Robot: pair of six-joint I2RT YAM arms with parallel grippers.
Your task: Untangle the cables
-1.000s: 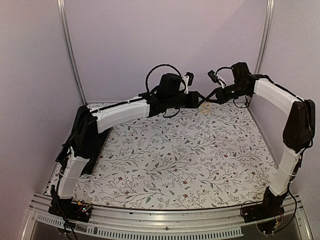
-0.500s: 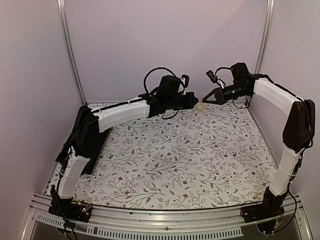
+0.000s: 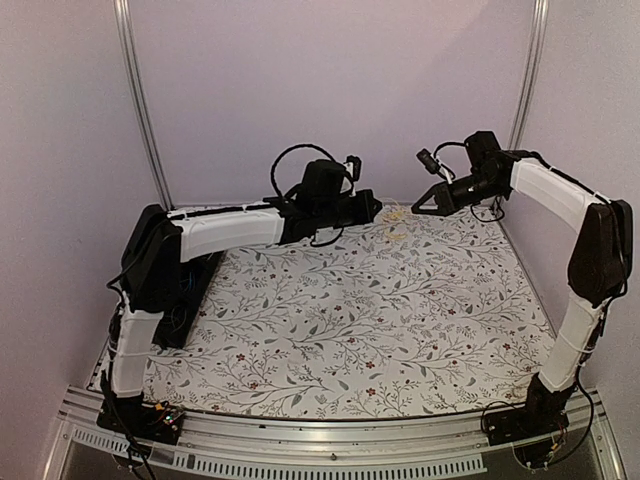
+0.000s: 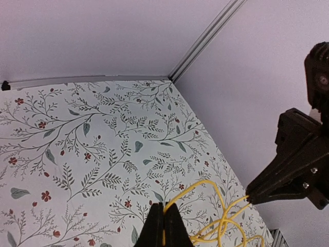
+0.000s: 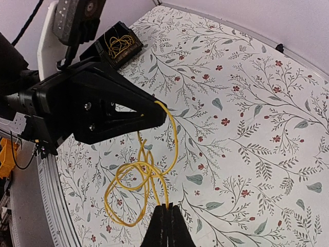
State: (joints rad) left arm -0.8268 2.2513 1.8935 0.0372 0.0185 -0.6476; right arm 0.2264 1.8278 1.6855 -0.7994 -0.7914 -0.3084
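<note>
- The left gripper [image 3: 378, 207] is reaching toward the far edge of the worktop [image 3: 350, 320], a little right of its centre.
- The right gripper [image 3: 418, 208] is pointing back at it from the far right corner. The two tips are standing near each other, apart, above the floral-print surface.
- The cables [image 3: 399, 220] are hanging between and below the two tips, close to the far edge. From above they are showing only as a faint yellow tangle.
- In the left wrist view, the left gripper [image 4: 164, 216] is pinching a yellow strand, with its jaws closed down to the thickness of the wire.
- From that pinch the strand is arching up and to the right, then dropping into the bundle of cables [image 4: 221, 226]. One strand is running up to the tip of the right gripper [image 4: 254, 191].
- In the right wrist view, the right gripper [image 5: 165, 213] is clamping the strands at the bottom of the frame, with its jaws pressed together on them.
- There the cables [image 5: 139, 175] are forming several overlapping yellow loops, and one strand is rising to the tip of the left gripper [image 5: 162, 114].
- The views are not showing whether the lowest loops are touching the worktop.
- A black box [image 5: 117, 46] is sitting on the worktop behind the left gripper and is holding a separate coil of yellow wire.
</note>
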